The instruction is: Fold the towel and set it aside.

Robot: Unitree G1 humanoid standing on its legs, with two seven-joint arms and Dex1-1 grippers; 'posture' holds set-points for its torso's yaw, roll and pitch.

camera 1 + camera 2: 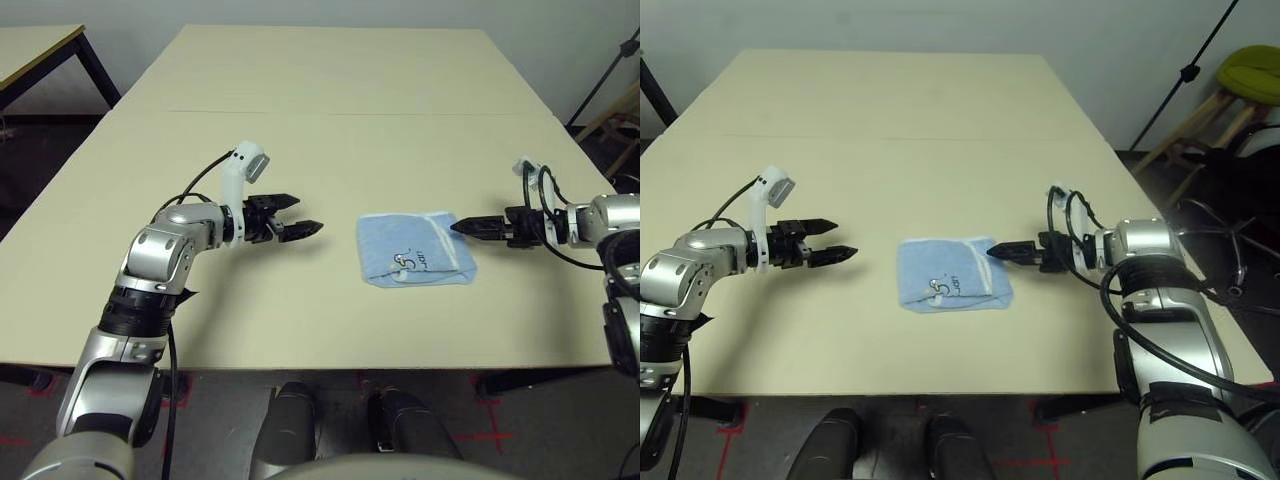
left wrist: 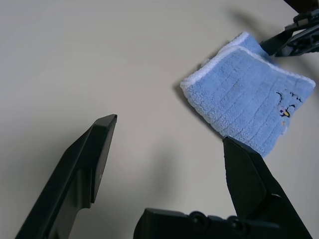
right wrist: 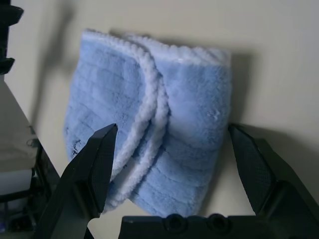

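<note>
Both sets of jaws stand spread, nothing between them. You've got the left gripper [image 1: 297, 215] hovering over bare table [image 1: 330, 120], well apart from the towel [image 1: 414, 248], fingers aimed twd it from the robot's left. L wrist view: two black fingers [image 2: 89, 164] wide, only tabletop in the gap, towel off beyond the far finger.

Right gripper [image 1: 1002, 250] comes in from the robot's right, tips at the towel's right edge; contact or just shy, can't tell from the head views. R wrist view: fingers [image 3: 92, 164] straddle the near end of the cloth, one to each side, not pinching it.

Towel is folded into a compact rectangle, light blue terry w/ white stitched edging, lying flat on the table's near half, right of centre, between the two grippers and nearer the right one. Embroidered mark [image 1: 405, 260] faces up near its front edge. Layered white edges run along the top in the R wrist view, so more than one fold layer shows.
</note>
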